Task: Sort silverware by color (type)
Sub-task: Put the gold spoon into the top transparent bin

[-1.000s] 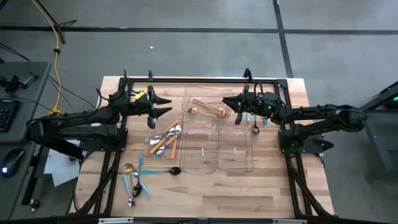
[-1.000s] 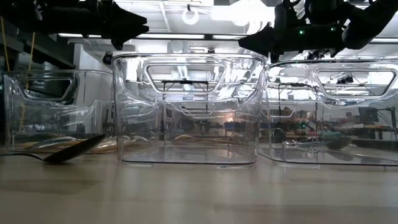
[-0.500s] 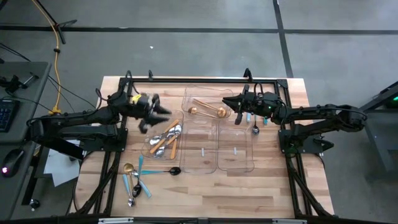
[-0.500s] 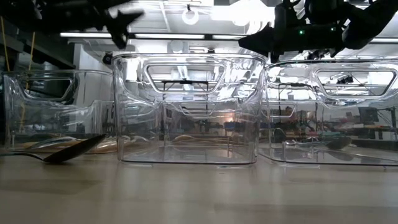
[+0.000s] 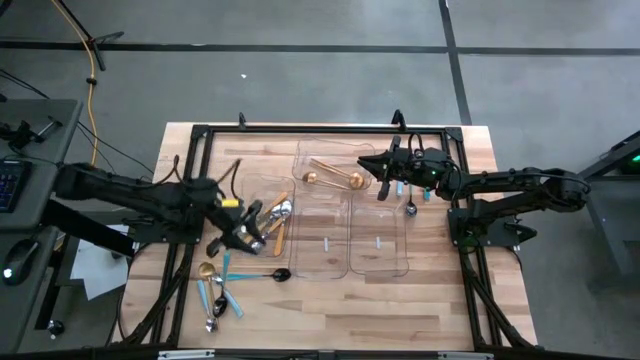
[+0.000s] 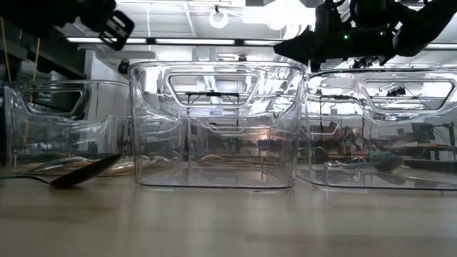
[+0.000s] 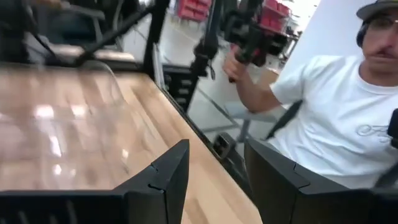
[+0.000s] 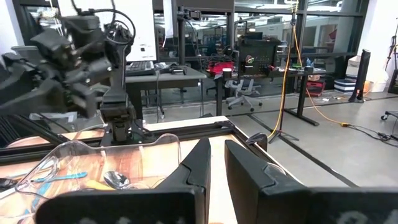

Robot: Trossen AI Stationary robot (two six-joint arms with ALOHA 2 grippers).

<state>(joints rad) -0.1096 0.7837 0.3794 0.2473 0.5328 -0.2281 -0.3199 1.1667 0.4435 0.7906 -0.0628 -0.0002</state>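
Silverware is spread over the table. Orange-handled spoons (image 5: 268,226) lie in the left clear tray (image 5: 243,240), and gold spoons (image 5: 335,179) lie in the far middle tray (image 5: 300,165). A gold spoon (image 5: 207,270), light-blue-handled pieces (image 5: 226,292) and a dark teal-handled spoon (image 5: 268,274) (image 6: 71,175) lie flat on the wood near left. My left gripper (image 5: 235,232) (image 7: 214,180) hangs open and empty over the left tray's near-left corner. My right gripper (image 5: 372,172) (image 8: 216,163) hovers over the gold spoons' tray, its fingers shut to a narrow slit, empty.
Two more clear trays (image 5: 378,245) stand right of centre; a spoon (image 5: 410,208) lies at the right one. A black frame (image 5: 320,129) rims the far edge. A person in a white shirt (image 7: 329,118) stands beyond the table's edge. Bare wood (image 5: 380,310) lies near.
My left gripper has swung from the table's far left, beside the left tray's far end, toward the near edge to the tray's near-left corner. It turned and rolled on the way and stayed open. My right arm kept still.
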